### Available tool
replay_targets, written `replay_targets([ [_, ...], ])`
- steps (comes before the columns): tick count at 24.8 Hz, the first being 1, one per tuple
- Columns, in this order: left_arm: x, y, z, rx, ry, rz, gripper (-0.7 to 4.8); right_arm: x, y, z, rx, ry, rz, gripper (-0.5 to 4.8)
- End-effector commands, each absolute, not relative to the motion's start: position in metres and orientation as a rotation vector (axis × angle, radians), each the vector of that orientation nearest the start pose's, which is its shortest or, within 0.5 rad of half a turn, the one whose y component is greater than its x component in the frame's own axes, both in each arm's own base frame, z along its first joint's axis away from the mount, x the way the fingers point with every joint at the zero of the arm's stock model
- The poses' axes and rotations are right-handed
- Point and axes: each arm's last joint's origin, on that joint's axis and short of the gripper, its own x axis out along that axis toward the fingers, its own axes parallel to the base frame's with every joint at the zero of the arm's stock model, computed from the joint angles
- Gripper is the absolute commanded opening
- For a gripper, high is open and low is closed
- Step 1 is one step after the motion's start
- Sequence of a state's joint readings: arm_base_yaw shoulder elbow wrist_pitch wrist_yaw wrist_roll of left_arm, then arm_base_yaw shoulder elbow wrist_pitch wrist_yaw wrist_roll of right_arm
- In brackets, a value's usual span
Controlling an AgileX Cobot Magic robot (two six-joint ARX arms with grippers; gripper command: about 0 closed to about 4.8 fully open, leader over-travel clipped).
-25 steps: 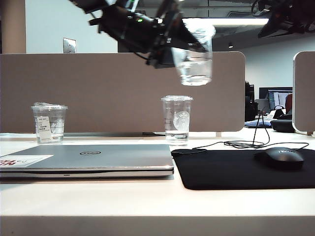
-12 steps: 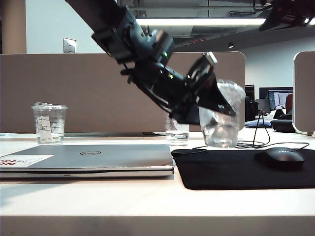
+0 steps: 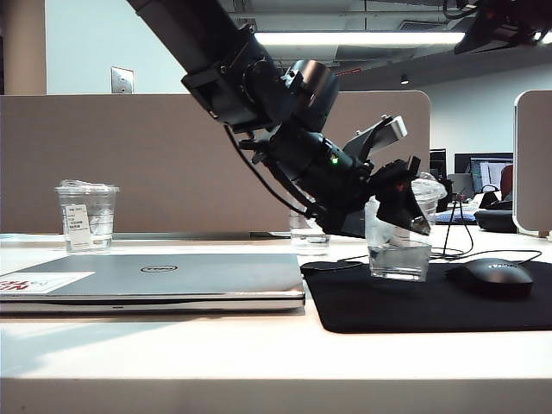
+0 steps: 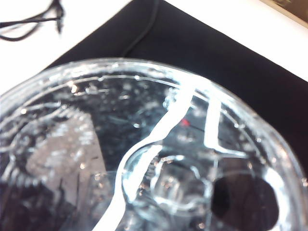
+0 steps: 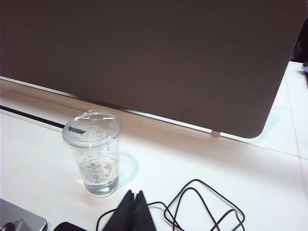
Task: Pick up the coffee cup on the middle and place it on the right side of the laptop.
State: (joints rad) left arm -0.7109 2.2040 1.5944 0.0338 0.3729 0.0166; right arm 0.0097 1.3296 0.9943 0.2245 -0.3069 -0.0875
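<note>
Reaching down from the upper left of the exterior view, the left arm ends in the left gripper (image 3: pixel 398 200), which is clamped around the upper wall of the coffee cup (image 3: pixel 399 250). The cup stands upright on, or just above, the black mouse pad (image 3: pixel 431 302); whether its base touches cannot be told. It sits right of the closed laptop (image 3: pixel 155 280) and left of the mouse (image 3: pixel 493 276). A labelled cup (image 3: pixel 86 217) stands at the far left of the surface (image 3: pixel 259 354), and a logo cup (image 3: pixel 309 233) is mostly hidden behind the arm. The right arm shows only as a dark shape in the top right corner.

From the left wrist view, the coffee cup's domed lid (image 4: pixel 144 154) fills nearly everything, with the black pad beneath and a cable (image 4: pixel 29 21) on the white surface beyond. The fingers themselves are out of sight here.

From the right wrist view, the right gripper (image 5: pixel 131 211) hangs idle with its dark fingertips pressed together, holding nothing, near the logo cup (image 5: pixel 94 154) and a looped cable (image 5: pixel 202 207).

The cup looks light, thin-walled and smooth, with a fair amount of liquid inside, so it would likely buckle or slip under a hard squeeze. The ribbed wall below the lid seems the safest place to hold.
</note>
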Motion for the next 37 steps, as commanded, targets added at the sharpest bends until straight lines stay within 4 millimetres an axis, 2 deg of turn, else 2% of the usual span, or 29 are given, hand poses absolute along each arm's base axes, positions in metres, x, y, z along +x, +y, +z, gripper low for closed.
replay_targets([
  [1, 0.362, -0.320, 0.155, 0.130, 0.660, -0.984, 2.83, 0.302, 0.012, 0.331, -0.077, 0.070, 0.318, -0.05],
  [3, 0.359, -0.318, 0.149, 0.129, 0.697, -0.978, 3.03, 0.302, 0.011, 0.331, -0.078, 0.072, 0.301, -0.05],
  [7, 0.355, -0.315, 0.142, 0.126, 0.787, -0.961, 3.83, 0.302, 0.011, 0.331, -0.078, 0.071, 0.299, -0.05],
  [13, 0.351, -0.312, 0.140, 0.135, 0.855, -0.950, 3.86, 0.301, 0.012, 0.331, -0.078, 0.070, 0.302, -0.05],
  [15, 0.349, -0.310, 0.141, 0.142, 0.885, -0.944, 4.29, 0.300, 0.012, 0.333, -0.079, 0.065, 0.301, -0.05],
  [16, 0.348, -0.309, 0.141, 0.143, 0.891, -0.944, 4.78, 0.299, 0.012, 0.334, -0.079, 0.062, 0.301, -0.05],
  [18, 0.347, -0.309, 0.144, 0.145, 0.895, -0.943, 4.79, 0.299, 0.012, 0.334, -0.080, 0.060, 0.301, -0.05],
  [31, 0.330, -0.294, 0.196, 0.154, 0.927, -0.940, 4.79, 0.293, 0.012, 0.341, -0.082, 0.041, 0.300, -0.05],
  [34, 0.324, -0.290, 0.217, 0.138, 0.900, -0.963, 4.79, 0.290, 0.012, 0.342, -0.082, 0.044, 0.301, -0.05],
  [36, 0.311, -0.278, 0.248, 0.135, 0.898, -0.964, 4.79, 0.285, 0.012, 0.346, -0.083, 0.037, 0.301, -0.05],
  [37, 0.306, -0.273, 0.258, 0.143, 0.896, -0.964, 4.57, 0.284, 0.012, 0.348, -0.084, 0.030, 0.301, -0.05],
])
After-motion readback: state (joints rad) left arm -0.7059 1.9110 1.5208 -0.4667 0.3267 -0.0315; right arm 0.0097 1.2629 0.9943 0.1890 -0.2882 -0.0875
